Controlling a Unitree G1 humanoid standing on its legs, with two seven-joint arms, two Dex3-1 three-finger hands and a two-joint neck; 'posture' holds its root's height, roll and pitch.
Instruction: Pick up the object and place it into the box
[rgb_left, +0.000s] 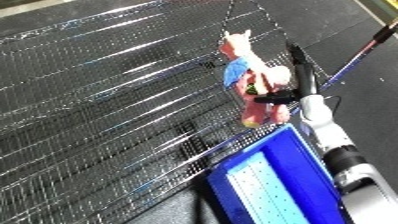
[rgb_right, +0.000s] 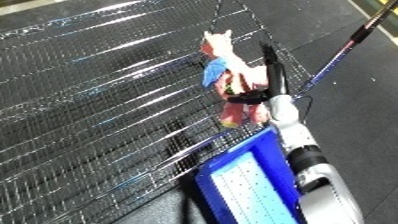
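Observation:
A pink plush animal with a blue cloth on its body lies on the wire mesh surface. My right hand comes in from the lower right on its white and silver forearm, and its black fingers are spread open at the toy's side. The blue bin with a pale perforated floor sits just below the toy, at the lower right. The left hand does not show in either view.
The mesh surface fills the left and middle of the views. Dark floor lies to the right, where a thin dark pole slants past the mesh's far corner.

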